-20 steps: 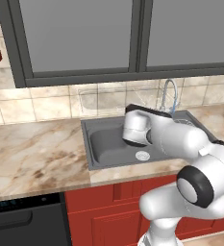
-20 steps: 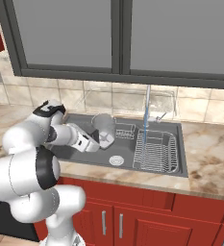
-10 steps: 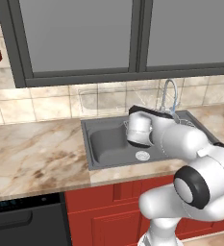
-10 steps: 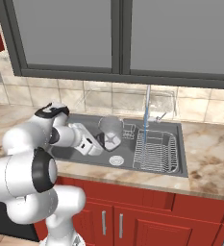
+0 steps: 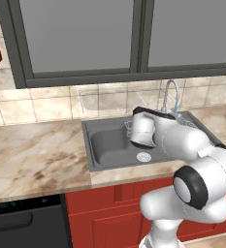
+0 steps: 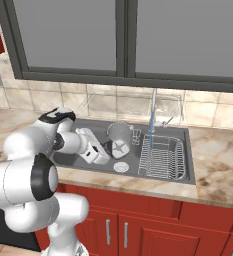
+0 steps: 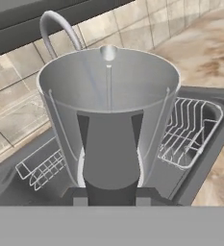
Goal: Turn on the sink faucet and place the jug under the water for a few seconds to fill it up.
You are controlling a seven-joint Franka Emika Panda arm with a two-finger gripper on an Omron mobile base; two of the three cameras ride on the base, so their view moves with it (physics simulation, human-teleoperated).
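My gripper (image 7: 111, 196) is shut on the dark grey handle of the light grey jug (image 7: 108, 110), which it holds upright over the sink (image 6: 78, 157). In the right base view the jug (image 6: 119, 135) hangs above the round drain (image 6: 120, 166), with the gripper (image 6: 107, 148) just left of it. The chrome faucet (image 6: 153, 102) stands to the jug's right. A thin blue stream of water (image 6: 150, 131) runs down from it, a little to the right of the jug and not into it. The faucet's arched spout (image 7: 53, 26) shows behind the jug's rim.
A wire dish rack (image 6: 161, 158) fills the right half of the basin, and a small wire basket (image 6: 136, 136) sits at the back. Marble counter (image 5: 32, 155) surrounds the sink, with tiled wall and window behind. Red cabinets (image 6: 138, 230) lie below.
The arm has carried the jug to the right across the basin, closer to the faucet and the water stream. The gripper has kept its hold on the handle.
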